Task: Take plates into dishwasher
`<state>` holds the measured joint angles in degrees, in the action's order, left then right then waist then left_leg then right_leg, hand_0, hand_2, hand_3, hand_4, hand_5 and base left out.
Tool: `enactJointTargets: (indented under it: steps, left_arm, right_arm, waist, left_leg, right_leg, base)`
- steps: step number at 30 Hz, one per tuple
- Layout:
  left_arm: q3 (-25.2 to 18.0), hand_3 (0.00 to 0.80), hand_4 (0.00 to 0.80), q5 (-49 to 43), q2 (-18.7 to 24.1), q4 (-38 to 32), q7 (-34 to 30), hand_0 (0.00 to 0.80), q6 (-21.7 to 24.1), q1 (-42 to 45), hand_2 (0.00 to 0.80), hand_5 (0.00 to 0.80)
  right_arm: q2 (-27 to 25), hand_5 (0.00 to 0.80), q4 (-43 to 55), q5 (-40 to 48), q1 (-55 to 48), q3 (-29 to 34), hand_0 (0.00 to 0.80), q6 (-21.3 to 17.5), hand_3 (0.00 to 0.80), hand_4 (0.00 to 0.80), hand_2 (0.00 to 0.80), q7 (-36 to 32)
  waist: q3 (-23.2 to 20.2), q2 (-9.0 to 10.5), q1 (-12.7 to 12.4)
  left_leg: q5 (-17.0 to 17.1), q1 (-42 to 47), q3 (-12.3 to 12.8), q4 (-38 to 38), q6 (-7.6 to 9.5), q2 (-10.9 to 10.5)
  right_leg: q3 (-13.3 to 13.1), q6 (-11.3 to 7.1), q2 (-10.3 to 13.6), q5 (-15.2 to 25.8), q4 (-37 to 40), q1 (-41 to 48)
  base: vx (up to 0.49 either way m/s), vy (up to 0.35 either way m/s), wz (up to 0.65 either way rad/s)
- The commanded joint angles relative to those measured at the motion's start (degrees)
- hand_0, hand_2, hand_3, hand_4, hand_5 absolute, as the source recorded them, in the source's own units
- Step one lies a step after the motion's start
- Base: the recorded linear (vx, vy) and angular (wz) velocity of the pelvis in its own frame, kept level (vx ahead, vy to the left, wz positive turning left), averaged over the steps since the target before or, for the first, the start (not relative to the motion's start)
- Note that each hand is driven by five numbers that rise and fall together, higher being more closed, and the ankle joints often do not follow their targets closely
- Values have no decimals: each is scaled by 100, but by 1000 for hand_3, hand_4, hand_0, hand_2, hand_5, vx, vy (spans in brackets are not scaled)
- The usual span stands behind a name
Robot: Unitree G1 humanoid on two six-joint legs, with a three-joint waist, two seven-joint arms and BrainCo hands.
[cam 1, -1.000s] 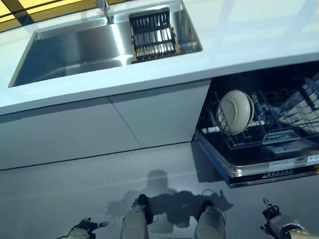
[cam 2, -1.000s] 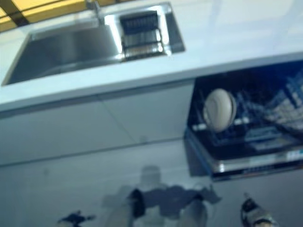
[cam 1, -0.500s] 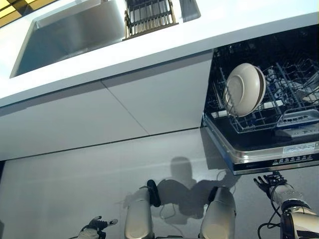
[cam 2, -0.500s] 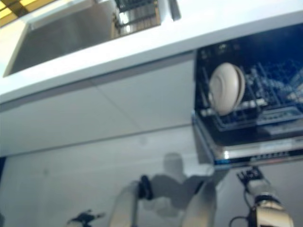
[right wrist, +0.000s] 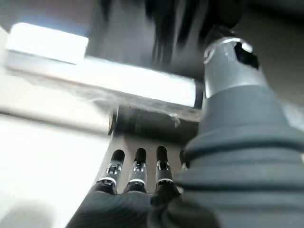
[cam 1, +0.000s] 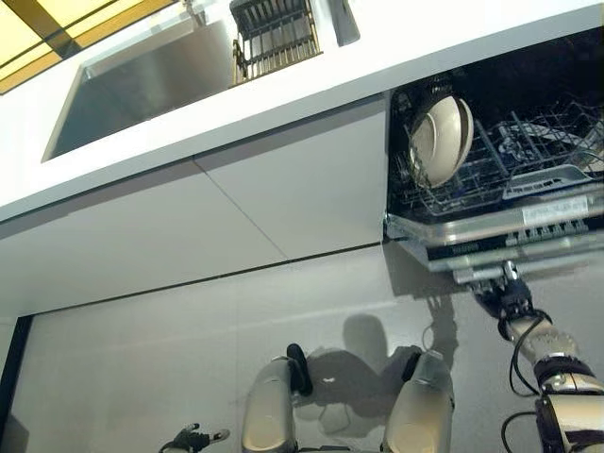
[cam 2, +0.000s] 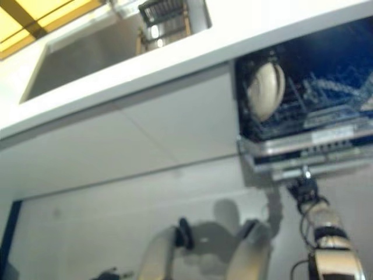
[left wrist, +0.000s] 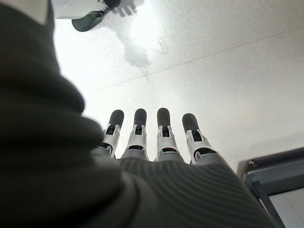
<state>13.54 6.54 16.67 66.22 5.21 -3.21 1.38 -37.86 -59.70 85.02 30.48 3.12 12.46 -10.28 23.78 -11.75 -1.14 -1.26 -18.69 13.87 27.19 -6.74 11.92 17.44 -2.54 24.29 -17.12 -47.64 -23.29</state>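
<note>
Overall, the white worktop [cam 1: 396, 57] runs across the top of both eye views, with the steel sink [cam 1: 142, 80] set in it and a dark slatted drain rack [cam 1: 276, 36] at the sink's right end. Below are plain white cabinet fronts [cam 1: 283, 189], then the grey floor [cam 1: 142, 349]. At right the dishwasher [cam 1: 491, 160] stands open, its door [cam 1: 500, 241] tipped partway up with the control strip facing out. A cream plate [cam 1: 440, 140] stands on edge in the wire rack [cam 1: 528, 165], at its left end.

The right robot hand [cam 1: 502, 294] is just under the door's front edge, touching or nearly so. The right wrist view shows its fingers [right wrist: 137, 164]: straight, side by side, holding nothing, aimed at the door's underside. The left robot hand [cam 1: 193, 439] is low by the floor, well apart from the dishwasher; the left wrist view shows its fingers [left wrist: 162, 124] straight, empty, over bare floor.

Vs 0.5 s ago: the camera shifted, the door sits higher and closer to shut, and the right robot hand has risen from below the door to its edge. The plate is in the same rack spot.

Print on the door strip is too small to read.
</note>
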Motion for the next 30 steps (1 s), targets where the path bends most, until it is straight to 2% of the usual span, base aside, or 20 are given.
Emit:
enactJointTargets:
  steps: [1,5,10,14,15,16,17,20,24,27,30]
  left_arm:
    - [220,0,0,179,481,-147,-70,0,-97,3,0,0]
    - [159,0,0,122,617,-123,-115,0,-97,10,0,0]
    - [59,0,0,62,676,-125,-102,0,-144,-28,0,0]
    - [-127,0,0,5,652,37,-125,0,-100,-83,0,0]
    - [-149,0,0,12,633,101,-124,0,-67,-102,0,0]
    - [-172,0,0,33,595,243,-104,0,-11,-140,0,0]
    - [-180,0,0,31,569,317,-82,0,23,-166,0,0]
    - [-191,0,0,-6,542,459,-16,0,56,-216,0,0]
    - [-211,0,0,-292,590,545,-24,0,13,-334,0,0]
    - [-86,0,0,-463,560,552,-236,0,-191,-468,0,0]
    - [-32,0,0,-704,370,743,-402,0,-308,-499,0,0]
  right_arm:
    - [-16,0,999,465,2678,-178,0,-344,0,0,0,-946]
    - [-40,0,1024,511,2824,-264,0,-488,0,0,0,-826]
    - [-39,0,871,-125,2731,-252,0,-508,0,0,0,-298]
    - [-165,0,210,-2572,2183,-302,0,-96,0,0,0,242]
    - [-195,0,47,-3204,2072,-371,0,-42,0,0,0,279]
    - [-258,0,-239,-3977,1854,-588,0,-74,0,0,0,306]
    - [-296,0,-373,-4466,1704,-735,0,-73,0,0,0,298]
    - [-320,0,-525,-5822,1122,-1210,0,-97,0,0,0,250]
    - [89,0,-229,-7159,-66,-1600,0,-239,0,0,0,470]
    - [608,0,-81,-7387,-982,-1552,0,-469,0,0,0,712]
    - [1261,0,-382,-7469,-1606,-1444,0,-576,0,0,0,931]
  waist:
    - [-353,216,-520]
    - [-436,347,-620]
    - [-521,504,-659]
    - [-724,742,-628]
    - [-761,776,-612]
    - [-864,853,-587]
    - [-918,892,-566]
    - [-1165,1008,-495]
    - [-1533,1127,-344]
    - [-1722,1182,-204]
    - [-1848,1247,-181]
  left_leg:
    - [-469,8,9,1095,151,-116]
    - [-452,114,-55,1063,122,-71]
    - [-465,293,-77,891,101,-33]
    - [-381,754,-1,139,54,-50]
    - [-222,814,106,-101,118,-64]
    - [-275,1078,71,-526,47,-158]
    - [-98,1185,176,-860,110,-213]
    - [221,1541,160,-1741,82,-350]
    - [540,1922,39,-2815,79,-501]
    - [571,2021,-49,-3176,111,-593]
    - [507,2080,-35,-3197,150,-643]
  right_leg:
    - [369,226,-265,30,401,629]
    - [481,208,-348,99,604,930]
    - [545,165,-469,223,941,1235]
    - [555,16,-702,571,1889,1736]
    - [629,34,-733,787,2160,1787]
    - [528,-111,-837,883,2615,2001]
    - [603,-116,-867,1143,2961,2076]
    - [550,-303,-992,1569,3774,2361]
    - [399,-501,-1160,1917,4530,2599]
    - [262,-529,-1320,1986,4826,2680]
    - [357,-569,-1284,2063,4944,2728]
  base:
    - [19,-27,11]
    - [44,-35,16]
    - [46,-19,18]
    - [53,14,5]
    - [82,65,5]
    - [16,88,3]
    - [94,81,1]
    - [42,80,-8]
    - [60,93,5]
    - [-5,61,20]
    - [-27,44,11]
